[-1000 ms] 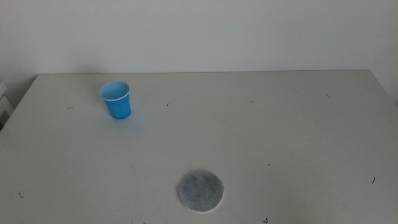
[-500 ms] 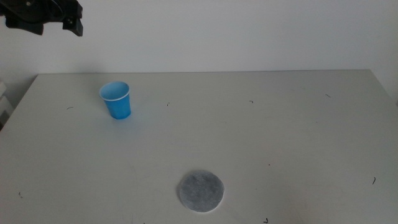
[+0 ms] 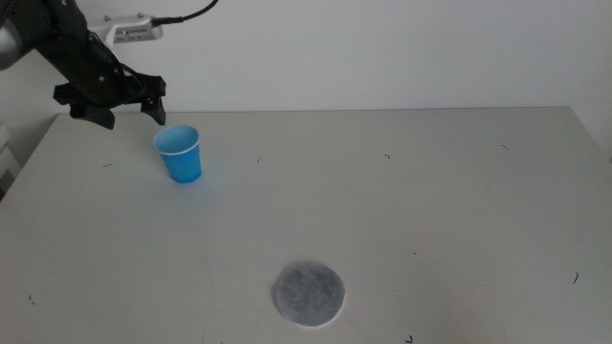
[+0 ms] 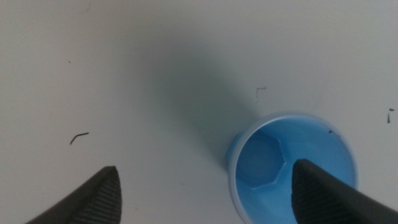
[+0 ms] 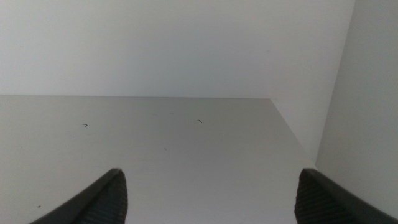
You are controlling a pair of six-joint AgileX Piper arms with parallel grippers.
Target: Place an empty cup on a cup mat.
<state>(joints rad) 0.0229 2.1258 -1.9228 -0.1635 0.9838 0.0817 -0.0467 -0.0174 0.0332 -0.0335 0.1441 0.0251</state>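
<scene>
The blue cup (image 3: 179, 153) stands upright and empty at the table's far left. The grey round cup mat (image 3: 308, 293) lies flat near the front edge, a little left of centre, far from the cup. My left gripper (image 3: 108, 102) is open and hangs just above and behind-left of the cup, not touching it. In the left wrist view the cup (image 4: 292, 167) shows from above, its empty inside near one of the wide-apart jaws of the left gripper (image 4: 205, 190). My right gripper (image 5: 211, 186) is open and out of the middle view.
The white table (image 3: 430, 201) carries small dark specks. A white wall stands behind the far edge. A white box with a cable (image 3: 134, 31) sits on the left arm. The right wrist view shows the table's far right corner (image 5: 270, 99).
My left arm has come down and rightward from the top left corner to just above the cup. One second ago it was out of view. The cup and mat have not moved.
</scene>
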